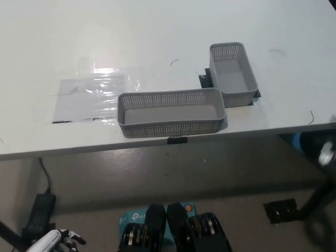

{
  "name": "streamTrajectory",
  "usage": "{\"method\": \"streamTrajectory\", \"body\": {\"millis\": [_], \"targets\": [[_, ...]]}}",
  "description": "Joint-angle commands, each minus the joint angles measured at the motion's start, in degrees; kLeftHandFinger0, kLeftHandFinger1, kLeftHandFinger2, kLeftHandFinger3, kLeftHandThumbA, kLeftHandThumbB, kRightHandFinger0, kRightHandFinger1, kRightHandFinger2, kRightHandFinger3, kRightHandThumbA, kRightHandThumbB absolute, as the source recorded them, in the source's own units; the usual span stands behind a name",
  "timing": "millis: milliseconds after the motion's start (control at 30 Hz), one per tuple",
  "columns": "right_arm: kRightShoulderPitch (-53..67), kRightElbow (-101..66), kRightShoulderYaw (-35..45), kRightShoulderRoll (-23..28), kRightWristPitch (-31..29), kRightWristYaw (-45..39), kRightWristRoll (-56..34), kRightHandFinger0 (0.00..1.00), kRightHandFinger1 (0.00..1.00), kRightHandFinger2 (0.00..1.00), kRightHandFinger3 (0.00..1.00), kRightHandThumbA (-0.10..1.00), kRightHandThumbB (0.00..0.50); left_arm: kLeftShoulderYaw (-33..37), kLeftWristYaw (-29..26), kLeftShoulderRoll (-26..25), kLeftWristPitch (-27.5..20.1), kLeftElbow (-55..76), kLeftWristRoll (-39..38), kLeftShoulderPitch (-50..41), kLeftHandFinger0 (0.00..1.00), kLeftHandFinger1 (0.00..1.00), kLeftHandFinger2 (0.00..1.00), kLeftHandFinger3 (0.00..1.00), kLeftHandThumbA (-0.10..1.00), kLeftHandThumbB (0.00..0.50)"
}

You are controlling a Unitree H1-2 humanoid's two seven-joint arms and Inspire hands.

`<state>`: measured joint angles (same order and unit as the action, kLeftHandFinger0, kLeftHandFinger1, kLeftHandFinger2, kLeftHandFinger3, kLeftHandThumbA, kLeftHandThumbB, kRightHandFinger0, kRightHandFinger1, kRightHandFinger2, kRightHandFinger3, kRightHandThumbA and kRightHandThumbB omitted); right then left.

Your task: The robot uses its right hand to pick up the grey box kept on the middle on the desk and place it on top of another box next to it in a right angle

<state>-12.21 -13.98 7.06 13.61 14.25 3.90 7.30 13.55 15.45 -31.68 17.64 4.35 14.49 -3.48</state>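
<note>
Two grey perforated boxes sit on the white desk. One grey box lies lengthwise near the desk's front edge, at the middle. A second grey box stands at a right angle to it, touching its far right end. Both are empty and rest on the desk. My white left hand hangs low at the bottom left, below the desk, far from the boxes. My black right hand is out of the picture.
A clear plastic sheet lies flat on the desk left of the boxes. Black tape marks show at the desk edge and beside the far box. A black power adapter and cable lie on the floor at left.
</note>
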Motion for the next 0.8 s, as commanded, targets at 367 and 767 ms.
{"method": "streamTrajectory", "body": {"millis": [367, 767], "targets": [[-17.6, 2.2, -6.2, 7.0, 7.7, -7.0, 1.9, 0.00, 0.00, 0.01, 0.64, 0.06, 0.271, -2.0, 2.8, -1.5, 1.1, 2.1, 0.9, 1.3, 0.35, 0.40, 0.52, 0.62, 0.14, 0.322], [-23.9, 17.5, -16.6, 13.1, -2.8, -14.5, 4.8, 0.66, 0.67, 0.69, 0.76, 0.05, 0.316, -2.0, 3.1, -1.7, 1.6, 2.8, 1.8, 1.0, 0.36, 0.41, 0.53, 0.64, 0.17, 0.322]]}}
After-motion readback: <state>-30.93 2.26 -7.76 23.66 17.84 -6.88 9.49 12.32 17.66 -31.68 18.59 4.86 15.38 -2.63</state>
